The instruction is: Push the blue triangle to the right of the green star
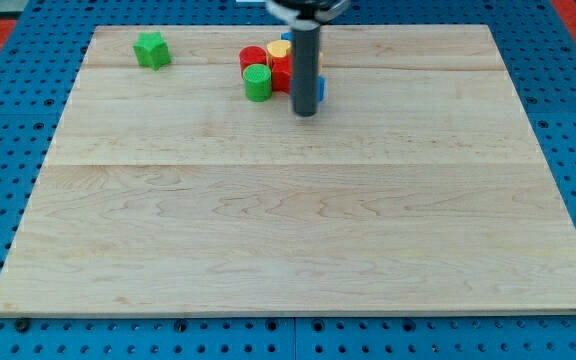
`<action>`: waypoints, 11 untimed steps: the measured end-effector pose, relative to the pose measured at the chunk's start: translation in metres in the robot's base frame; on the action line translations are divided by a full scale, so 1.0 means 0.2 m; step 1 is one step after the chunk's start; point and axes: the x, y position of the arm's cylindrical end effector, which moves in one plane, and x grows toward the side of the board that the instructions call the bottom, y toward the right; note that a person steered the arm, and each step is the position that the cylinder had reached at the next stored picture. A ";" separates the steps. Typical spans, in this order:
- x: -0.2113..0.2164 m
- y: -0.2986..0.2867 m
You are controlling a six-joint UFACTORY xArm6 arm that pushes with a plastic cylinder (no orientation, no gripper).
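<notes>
The pale wooden table (288,220), made of joined planks, fills the lower and middle frame, resting on a blue perforated surface (8,150) that shows along every edge.

Further up, just right of centre in the upper part of the frame, our dark straight rod (306,65) comes down from the top edge, and my tip (306,113) meets the wood at the lower right of a tight cluster of blocks. We carry no end effector that opens or closes — only this rod, which has hold of nothing.

Just left of the rod stands a green cylinder block (258,83), with a red cylinder block (253,57) touching it above. A red block (281,76), shape unclear, sits against the rod's left side, and a yellow block (279,48) lies beyond it. Slivers of blue (321,90) peek out at the rod's right edge and near its top left; we cannot tell whether either is the blue triangle, since the rod covers most of it.

Farthest off, in the upper left of the frame, the green star block (152,49) stands alone, well apart from the cluster.
</notes>
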 end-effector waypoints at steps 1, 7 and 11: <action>-0.09 0.04; -0.69 -0.07; -0.65 0.22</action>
